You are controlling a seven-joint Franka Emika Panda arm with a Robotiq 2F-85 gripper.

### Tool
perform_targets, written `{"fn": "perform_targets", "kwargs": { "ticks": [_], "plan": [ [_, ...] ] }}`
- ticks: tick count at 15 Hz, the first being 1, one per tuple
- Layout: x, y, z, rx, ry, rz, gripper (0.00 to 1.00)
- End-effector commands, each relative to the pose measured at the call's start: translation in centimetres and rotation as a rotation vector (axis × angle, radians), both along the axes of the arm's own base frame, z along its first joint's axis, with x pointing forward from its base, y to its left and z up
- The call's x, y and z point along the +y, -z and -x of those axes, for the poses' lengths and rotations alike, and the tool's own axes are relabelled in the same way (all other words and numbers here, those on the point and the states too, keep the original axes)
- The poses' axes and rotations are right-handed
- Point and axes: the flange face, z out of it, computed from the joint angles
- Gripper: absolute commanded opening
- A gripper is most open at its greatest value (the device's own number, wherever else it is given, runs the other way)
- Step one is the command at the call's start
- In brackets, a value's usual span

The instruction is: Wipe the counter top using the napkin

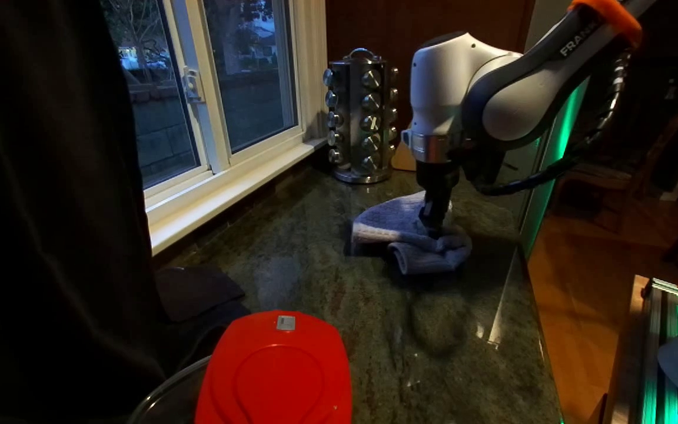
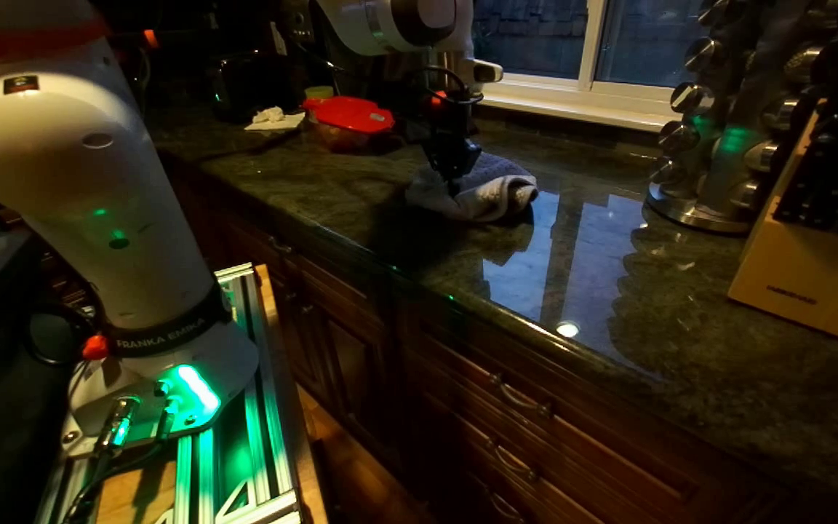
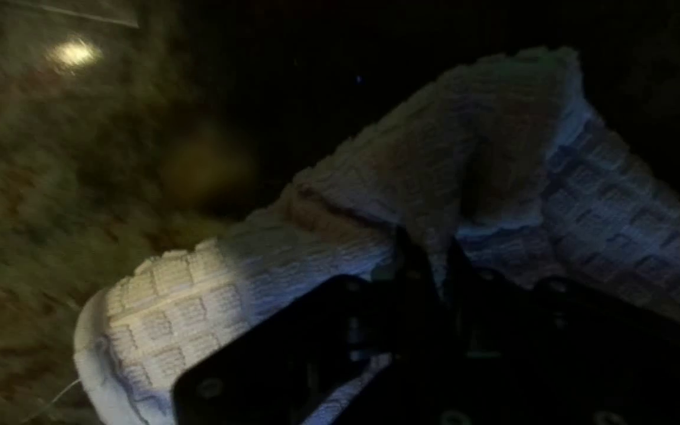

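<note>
The napkin (image 1: 389,221) is a pale grey-blue waffle cloth, rumpled and folded, lying on the dark polished counter top (image 1: 315,277). My gripper (image 1: 433,229) points down into the middle of the napkin. In an exterior view the napkin (image 2: 499,196) lies under the gripper (image 2: 454,183), with the counter top (image 2: 688,327) stretching toward the knife block. In the wrist view the fingertips (image 3: 426,241) are close together with a fold of the napkin (image 3: 169,307) pinched between them. A rolled part spreads to the left and a flatter part to the right. The napkin's underside is hidden.
A spice rack (image 1: 362,118) stands at the counter's far end by the window sill (image 1: 227,197). A knife block (image 2: 801,276) stands near the rack. A red-lidded container (image 1: 277,365) and crumpled white paper (image 2: 272,116) are toward the opposite end. The counter's front edge (image 2: 463,298) drops to drawers.
</note>
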Motion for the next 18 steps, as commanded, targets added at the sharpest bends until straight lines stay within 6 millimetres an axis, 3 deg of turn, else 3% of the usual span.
{"fn": "perform_targets", "kwargs": {
  "ticks": [1,4,7,8,10,13,14,18],
  "plan": [
    [-8.3,-1.2,3.5,-0.004,0.142,0.028,0.02],
    [-16.1,-2.0,4.5,-0.015,0.270,0.012,0.02],
    [-22.2,-2.2,4.6,-0.010,0.371,-0.021,0.02],
    [-20.1,-2.1,4.0,-0.017,0.338,-0.010,0.09],
    [-22.5,-2.2,4.6,-0.015,0.372,-0.016,0.09],
    [-22.4,-2.2,4.5,-0.015,0.370,-0.017,0.09],
    [-22.2,-1.5,3.8,-0.011,0.370,-0.049,0.02],
    [-22.0,-0.2,0.7,-0.088,0.380,-0.068,0.02]
  ]
}}
